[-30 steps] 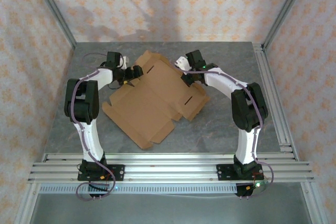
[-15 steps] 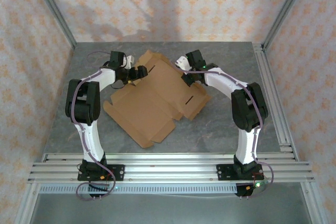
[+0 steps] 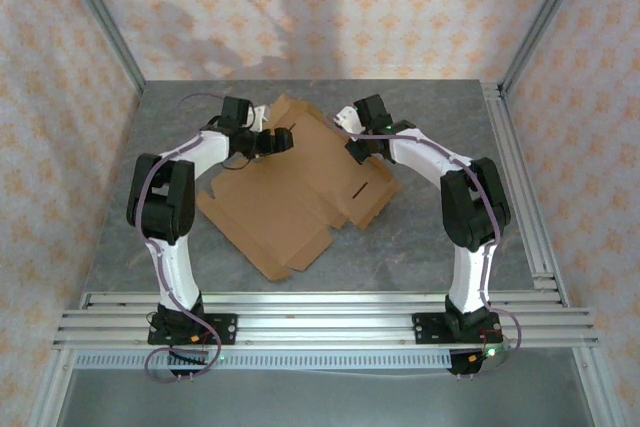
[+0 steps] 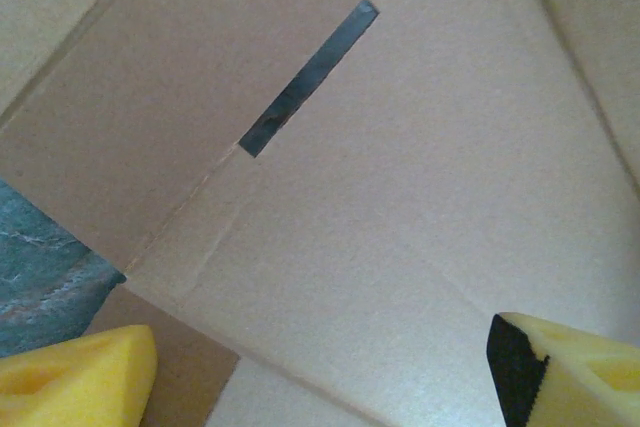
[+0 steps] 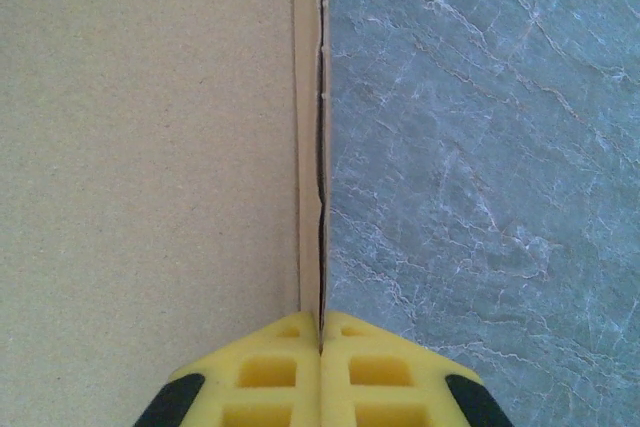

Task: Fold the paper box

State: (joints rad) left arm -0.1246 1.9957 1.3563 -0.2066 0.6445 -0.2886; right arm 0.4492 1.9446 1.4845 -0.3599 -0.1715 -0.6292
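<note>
Nearest, paper box (image 3: 290, 197) lies opened out on table (image 3: 430, 237), mostly nearer than both grippers; right gripper (image 5: 320, 325) is pinched tight on its edge, cardboard left of pads (image 5: 270, 377), bare table right; left gripper (image 3: 278, 139) gapes wide, slit (image 4: 308, 78) panel just ahead of it. Risk: thin edge pinch may slip or tear if flap gets shoved hard, & sheet skids instead of creasing.

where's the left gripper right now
In the top view the left gripper is over the far left part of the paper box. Its wrist view shows it open above the cardboard, near a slit.
</note>
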